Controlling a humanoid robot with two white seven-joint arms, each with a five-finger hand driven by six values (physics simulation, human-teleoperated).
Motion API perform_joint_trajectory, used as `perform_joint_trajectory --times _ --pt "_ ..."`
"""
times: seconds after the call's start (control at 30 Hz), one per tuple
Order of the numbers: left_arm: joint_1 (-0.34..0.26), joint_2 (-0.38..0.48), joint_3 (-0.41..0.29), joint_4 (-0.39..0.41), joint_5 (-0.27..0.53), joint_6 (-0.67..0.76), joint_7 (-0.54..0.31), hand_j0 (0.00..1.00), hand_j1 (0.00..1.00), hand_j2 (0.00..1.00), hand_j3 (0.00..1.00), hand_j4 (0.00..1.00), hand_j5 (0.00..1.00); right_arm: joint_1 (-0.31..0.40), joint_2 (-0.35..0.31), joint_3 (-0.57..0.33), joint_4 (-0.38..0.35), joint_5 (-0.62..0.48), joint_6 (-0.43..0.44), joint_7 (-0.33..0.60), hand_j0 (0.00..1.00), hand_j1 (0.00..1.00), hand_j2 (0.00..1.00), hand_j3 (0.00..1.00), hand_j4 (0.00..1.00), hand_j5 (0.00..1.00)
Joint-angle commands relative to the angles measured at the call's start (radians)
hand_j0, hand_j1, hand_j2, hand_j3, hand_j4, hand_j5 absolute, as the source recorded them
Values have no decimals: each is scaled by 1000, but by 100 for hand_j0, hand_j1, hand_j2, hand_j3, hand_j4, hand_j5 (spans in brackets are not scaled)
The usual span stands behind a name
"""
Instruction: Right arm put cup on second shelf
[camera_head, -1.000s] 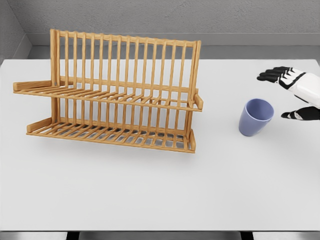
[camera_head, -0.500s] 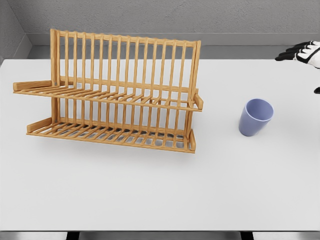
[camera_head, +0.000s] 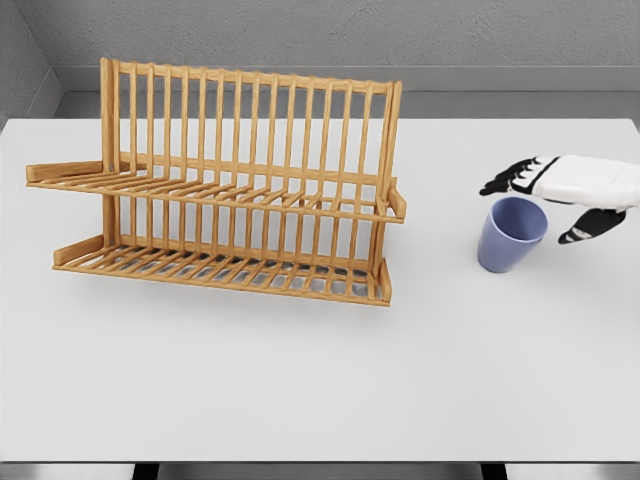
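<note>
A lavender-blue cup (camera_head: 511, 235) stands upright on the white table (camera_head: 300, 380), right of the wooden rack. The two-tier dish rack (camera_head: 225, 185) sits at the left centre; its upper shelf (camera_head: 200, 190) and lower shelf (camera_head: 220, 265) hold nothing. My right hand (camera_head: 540, 205) reaches in from the right edge, just above and behind the cup's rim. Its dark fingers (camera_head: 505, 180) are spread beyond the cup's far side and the thumb (camera_head: 585, 228) hangs to the cup's right. The hand is open and holds nothing. No left arm shows.
A grey wall (camera_head: 330, 40) runs behind the table's far edge. The table's front edge lies near the bottom of the picture.
My right hand, which had drawn back toward the upper right corner half a second ago, has come down and leftward to sit just over the cup. The cup and rack have not moved.
</note>
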Motion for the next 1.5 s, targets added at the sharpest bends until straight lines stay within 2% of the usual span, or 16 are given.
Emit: perform_joint_trajectory --times 0.0,0.2,0.33,0.63,0.67,0.73,0.87,1.2,1.3,1.4,1.47 --pt "0 0 0 0 0 0 0 100 100 100 100 100 100 0 5 9 1 -6 3 0 100 100 100 100 100 100" --pt "0 0 0 0 0 0 0 100 100 100 100 100 100 -2 33 38 14 -4 3 0 100 100 100 100 100 100" --pt "2 0 0 0 0 0 0 100 100 100 100 100 100 -29 51 70 71 -4 3 0 100 100 100 100 100 100" --pt "0 0 0 0 0 0 0 100 100 100 100 100 100 -29 71 92 93 11 3 0 100 100 100 100 100 100" --pt "0 0 0 0 0 0 0 100 100 100 100 100 100 -34 71 92 91 10 3 0 85 85 85 85 85 85" --pt "0 0 0 0 0 0 0 100 100 100 100 100 100 -35 71 92 90 10 3 0 71 71 71 71 71 71" --pt "0 0 0 0 0 0 0 100 100 100 100 100 100 -38 71 92 85 10 3 0 67 67 67 67 67 67" --pt "0 0 0 0 0 0 0 100 100 100 100 100 100 -52 57 61 77 5 3 0 67 67 67 67 67 67" --pt "0 0 0 0 0 0 0 100 100 100 100 100 100 -52 56 26 76 4 3 0 67 67 67 67 67 67" --pt "0 0 0 0 0 0 0 100 100 100 100 100 100 -49 24 9 7 4 3 0 67 67 67 67 67 67" --pt "0 0 0 0 0 0 0 100 100 100 100 100 100 -38 20 -43 -2 2 3 0 68 68 68 68 68 68"
